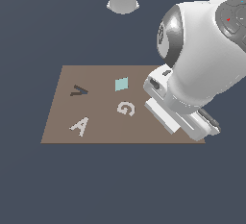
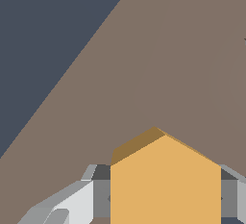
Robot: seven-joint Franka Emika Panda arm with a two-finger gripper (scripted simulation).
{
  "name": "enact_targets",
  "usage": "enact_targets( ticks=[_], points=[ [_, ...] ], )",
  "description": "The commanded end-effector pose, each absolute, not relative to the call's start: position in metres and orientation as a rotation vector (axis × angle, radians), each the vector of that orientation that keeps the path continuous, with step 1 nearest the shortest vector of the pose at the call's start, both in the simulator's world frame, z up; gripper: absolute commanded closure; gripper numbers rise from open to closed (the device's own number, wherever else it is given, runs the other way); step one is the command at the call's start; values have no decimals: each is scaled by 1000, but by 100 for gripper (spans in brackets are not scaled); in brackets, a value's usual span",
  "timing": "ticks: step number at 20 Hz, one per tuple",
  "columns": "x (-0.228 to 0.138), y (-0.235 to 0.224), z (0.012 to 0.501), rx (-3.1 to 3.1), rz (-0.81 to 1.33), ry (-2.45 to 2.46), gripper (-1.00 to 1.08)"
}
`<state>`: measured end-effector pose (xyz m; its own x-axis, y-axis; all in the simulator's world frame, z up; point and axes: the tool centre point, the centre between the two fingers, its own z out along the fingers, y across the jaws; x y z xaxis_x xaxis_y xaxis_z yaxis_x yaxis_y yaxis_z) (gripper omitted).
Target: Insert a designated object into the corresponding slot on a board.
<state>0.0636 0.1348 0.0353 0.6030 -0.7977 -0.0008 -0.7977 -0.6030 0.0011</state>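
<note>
Currently I'm mid-carry: jaws clamped on the orange hexagonal block point(image 2: 165, 184), over the board point(image 1: 101, 122) near its edge on the exterior view's right; slot hidden, next I must find and align it

You see the board point(image 1: 103, 127) lying flat on the dark surface point(image 1: 57, 189). On it, the V cutout point(image 1: 79, 91) sits toward the far edge at the exterior view's left, the A point(image 1: 80, 126) nearer the front edge below it. The teal diamond point(image 1: 121, 84) and the G point(image 1: 125, 108) lie mid-board. The arm point(image 1: 202, 59) covers the board's right edge, hiding the fingers.
</note>
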Motion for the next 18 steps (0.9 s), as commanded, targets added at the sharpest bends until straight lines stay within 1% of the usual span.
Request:
enact_targets(
  ticks=[1, 10, 18],
  points=[
    [52, 131, 36, 2770, -1, -1481, 108],
    [14, 123, 39, 2616, -2, -1741, 108],
    [-3, 124, 40, 2540, -2, -1849, 108]
  ],
)
